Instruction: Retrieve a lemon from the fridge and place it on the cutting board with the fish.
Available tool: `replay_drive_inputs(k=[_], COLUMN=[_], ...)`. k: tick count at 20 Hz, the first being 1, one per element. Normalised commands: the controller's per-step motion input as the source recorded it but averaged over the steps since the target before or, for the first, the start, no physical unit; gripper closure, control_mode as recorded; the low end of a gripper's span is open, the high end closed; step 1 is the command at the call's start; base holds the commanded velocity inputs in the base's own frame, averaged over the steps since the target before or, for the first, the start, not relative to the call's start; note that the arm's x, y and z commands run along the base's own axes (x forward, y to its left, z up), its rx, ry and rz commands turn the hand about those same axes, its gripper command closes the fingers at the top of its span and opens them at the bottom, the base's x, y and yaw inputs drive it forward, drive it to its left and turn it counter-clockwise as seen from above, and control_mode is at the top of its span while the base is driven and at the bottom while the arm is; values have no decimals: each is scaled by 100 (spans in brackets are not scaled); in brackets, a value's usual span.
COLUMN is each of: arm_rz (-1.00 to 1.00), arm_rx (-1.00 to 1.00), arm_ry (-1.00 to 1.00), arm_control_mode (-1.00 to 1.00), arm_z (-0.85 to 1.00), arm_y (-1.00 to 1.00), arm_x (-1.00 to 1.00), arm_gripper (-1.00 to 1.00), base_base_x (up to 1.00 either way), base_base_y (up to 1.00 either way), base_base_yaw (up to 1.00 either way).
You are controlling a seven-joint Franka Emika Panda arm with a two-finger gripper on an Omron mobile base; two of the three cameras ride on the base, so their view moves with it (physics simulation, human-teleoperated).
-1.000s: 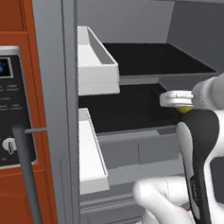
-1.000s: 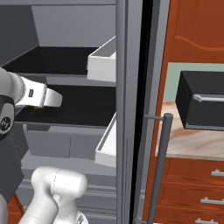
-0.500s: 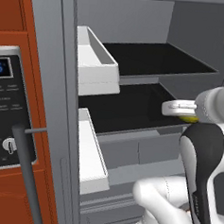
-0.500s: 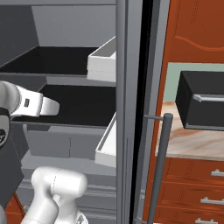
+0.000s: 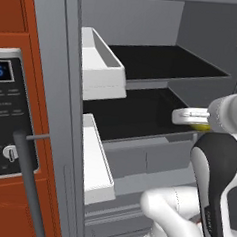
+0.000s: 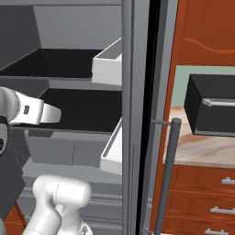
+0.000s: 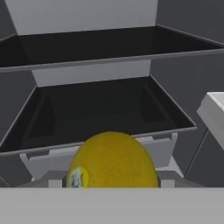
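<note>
Gripper: the gripper (image 7: 112, 186) holds the lemon (image 7: 112, 161) between its two fingers; in the hand view the fruit sits at 6 o'clock, low in the middle, and its sides meet the grey fingers at left and right.
Lemon: bright yellow, oval, with a small white sticker on its lower left side. In the left base view only a thin yellow part (image 5: 202, 127) shows under the white hand, at 3 o'clock.
Hand: in the left base view the hand (image 5: 191, 116) points toward 9 o'clock, in front of the lower shelf. In the right base view it (image 6: 39, 113) points toward 3 o'clock, at the left edge.
Arm: white with dark joints; it rises from 5 o'clock in the left base view and from 7 o'clock in the right base view.
Fridge: the fridge (image 5: 147, 27) is open, grey inside. The hand is at its opening, just outside the front edge of the lower shelf.
Door bins: two white bins (image 5: 99, 69) hang on the left door, one above the other; one more (image 7: 214, 111) shows at 3 o'clock in the hand view.
Shelves: two black shelves (image 7: 100, 109), one above the other, behind the lemon.
Drawers: grey drawers (image 5: 153, 158) are under the lower shelf.
Handles: a grey bar handle (image 6: 167, 170) stands at 5 o'clock in the right base view.
Toaster oven: a black toaster oven is on the beige counter at 3 o'clock, beyond the right door.
</note>
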Motion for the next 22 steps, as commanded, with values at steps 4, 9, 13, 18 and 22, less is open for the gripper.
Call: replay_drive_inputs(k=[4,9,13,18,22], arm_rz=[0,0,0,0,0], arm_rx=[0,0,0,0,0], arm_ry=[0,0,0,0,0], arm_control_mode=[100,100,100,100,100], arm_z=[0,0,0,0,0], arm_y=[0,0,0,0,0], arm_x=[0,0,0,0,0], arm_gripper=[100,100,100,100,100], base_base_x=[-40,-51,-51,-50,-50], base_base_y=[0,0,0,0,-9], base_base_yaw=[0,0,0,0,0])
